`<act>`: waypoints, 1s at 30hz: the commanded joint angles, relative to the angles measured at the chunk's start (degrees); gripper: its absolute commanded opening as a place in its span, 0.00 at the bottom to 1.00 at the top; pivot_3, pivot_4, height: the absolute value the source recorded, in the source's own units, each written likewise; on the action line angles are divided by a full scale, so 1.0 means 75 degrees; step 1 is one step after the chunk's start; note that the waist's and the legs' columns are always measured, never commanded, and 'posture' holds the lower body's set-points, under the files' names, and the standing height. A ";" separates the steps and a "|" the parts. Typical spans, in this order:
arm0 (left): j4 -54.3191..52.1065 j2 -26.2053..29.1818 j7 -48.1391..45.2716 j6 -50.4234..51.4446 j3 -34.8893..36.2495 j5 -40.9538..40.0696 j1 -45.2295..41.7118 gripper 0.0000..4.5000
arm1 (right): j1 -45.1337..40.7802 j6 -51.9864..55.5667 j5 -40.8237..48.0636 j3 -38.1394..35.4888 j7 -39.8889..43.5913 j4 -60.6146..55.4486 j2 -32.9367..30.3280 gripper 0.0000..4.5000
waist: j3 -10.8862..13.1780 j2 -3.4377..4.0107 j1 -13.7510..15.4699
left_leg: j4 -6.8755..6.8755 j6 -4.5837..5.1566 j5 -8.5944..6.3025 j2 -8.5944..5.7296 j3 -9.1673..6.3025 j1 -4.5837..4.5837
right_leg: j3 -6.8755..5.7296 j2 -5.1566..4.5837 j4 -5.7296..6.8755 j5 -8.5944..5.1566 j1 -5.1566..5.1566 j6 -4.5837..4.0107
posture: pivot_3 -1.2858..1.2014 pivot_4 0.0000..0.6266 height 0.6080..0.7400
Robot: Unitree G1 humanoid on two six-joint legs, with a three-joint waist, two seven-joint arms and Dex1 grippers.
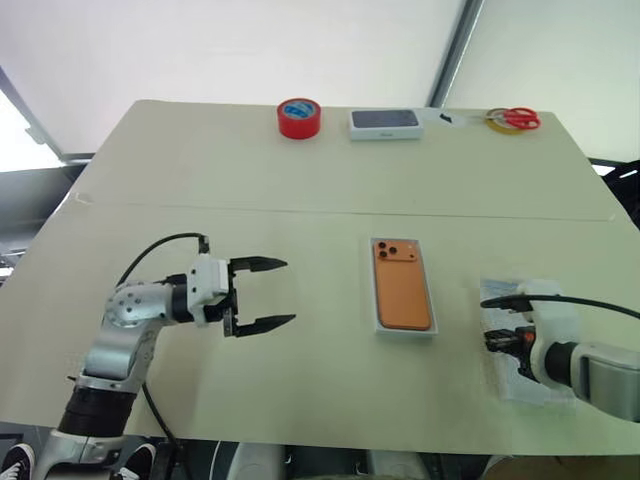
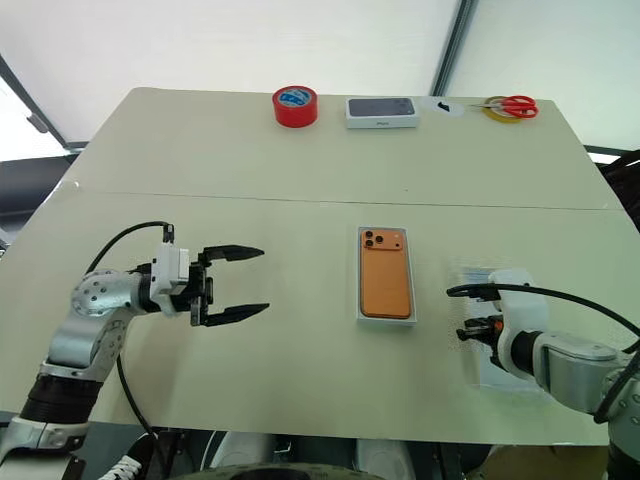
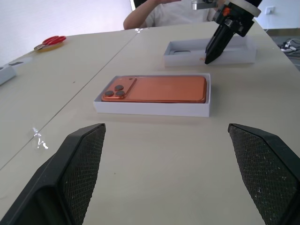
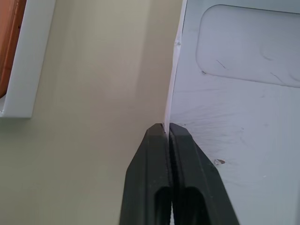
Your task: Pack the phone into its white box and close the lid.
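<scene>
The left claw was parked wide open over the left of the surface, aimed level toward the middle, probably kept ready to steady things. At the centre, the phone was already seated camera-side up in the white box, so the packing part looked done. Over on the right, the lid was lying open side up, just beside the box but not touching it. The right claw was pinched shut on the lid's thin wall, presumably so it could be lifted and flipped. Along the far edge, red tape, a dark-topped box and scissors were left alone.
</scene>
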 commanded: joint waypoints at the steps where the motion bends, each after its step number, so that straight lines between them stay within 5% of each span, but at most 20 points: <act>1: -0.0331 0.0027 0.0096 0.0047 0.0030 -0.0150 0.0018 0.97 | -0.0381 0.0067 0.0329 0.0242 -0.0375 0.0330 0.0156 0.01 | -0.0005 -0.0009 -0.0076 | 0.0001 0.0000 0.0000 0.0000 0.0000 0.0000 | 0.0000 0.0000 0.0000 0.0000 0.0001 0.0000 | 0.52 0.24 1.00; 8: -0.0124 -0.0028 0.0342 0.0307 0.0019 -0.0176 -0.0146 0.92 | -0.1862 -0.0128 -0.0604 0.0342 -0.0425 0.1054 0.0496 0.00 | -0.0002 0.0012 -0.0083 | -0.0012 0.0000 0.0000 -0.0001 0.0007 -0.0005 | 0.0008 0.0003 0.0001 0.0000 -0.0017 0.0000 | 0.52 0.24 1.00; 10: -0.0088 -0.0042 0.0424 0.0488 0.0024 -0.0212 -0.0173 0.78 | -0.2226 -0.0532 -0.0897 0.0486 -0.0215 0.1189 0.0607 0.00 | -0.0002 0.0012 -0.0073 | -0.0012 0.0000 0.0001 -0.0001 0.0007 -0.0010 | 0.0008 0.0004 0.0001 0.0000 -0.0020 0.0000 | 0.52 0.24 1.00; 16: -0.0175 -0.0369 0.1011 0.0831 0.0065 -0.0265 -0.0229 0.07 | -0.3011 -0.3185 -0.1998 0.1430 0.1517 0.1646 0.0958 0.00 | 0.0000 0.0013 -0.0088 | -0.0012 0.0001 0.0000 -0.0002 0.0012 -0.0010 | 0.0013 0.0004 0.0002 0.0000 -0.0025 0.0001 | 0.52 0.24 1.00; 17: -0.0193 -0.0451 0.1153 0.0836 0.0056 -0.0219 -0.0243 0.01 | -0.3163 -0.3599 -0.2184 0.1561 0.1756 0.1798 0.1067 0.00 | 0.0000 0.0014 -0.0089 | -0.0012 0.0001 0.0000 -0.0001 0.0012 -0.0009 | 0.0013 0.0007 0.0003 0.0000 -0.0024 0.0001 | 0.52 0.24 1.00; 22: -0.0443 -0.0783 0.1731 0.0978 0.0024 -0.0241 -0.0157 0.01 | -0.4030 -0.5074 -0.2545 0.1980 0.2411 0.2479 0.2103 0.00 | 0.0001 0.0016 -0.0101 | -0.0009 0.0000 0.0001 -0.0002 0.0015 -0.0011 | 0.0015 0.0005 0.0007 0.0002 -0.0026 0.0003 | 0.52 0.24 1.00; 26: -0.0802 -0.1160 0.2380 0.1244 0.0015 -0.0300 -0.0139 0.01 | -0.4219 -0.4957 -0.1145 0.2315 0.2822 0.2210 0.3743 0.00 | 0.0001 0.0015 -0.0112 | -0.0017 -0.0005 0.0004 0.0003 0.0016 -0.0011 | 0.0019 0.0007 0.0020 0.0001 -0.0039 0.0002 | 0.52 0.24 1.00; 30: -0.0957 -0.1195 0.2561 0.1369 0.0000 -0.0266 -0.0088 0.01 | -0.3987 -0.4356 0.0320 0.2330 0.2653 0.1941 0.4080 0.00 | 0.0003 0.0018 -0.0051 | -0.0014 -0.0008 0.0006 0.0002 0.0017 -0.0023 | 0.0018 0.0002 0.0032 0.0001 -0.0052 0.0002 | 0.52 0.24 1.00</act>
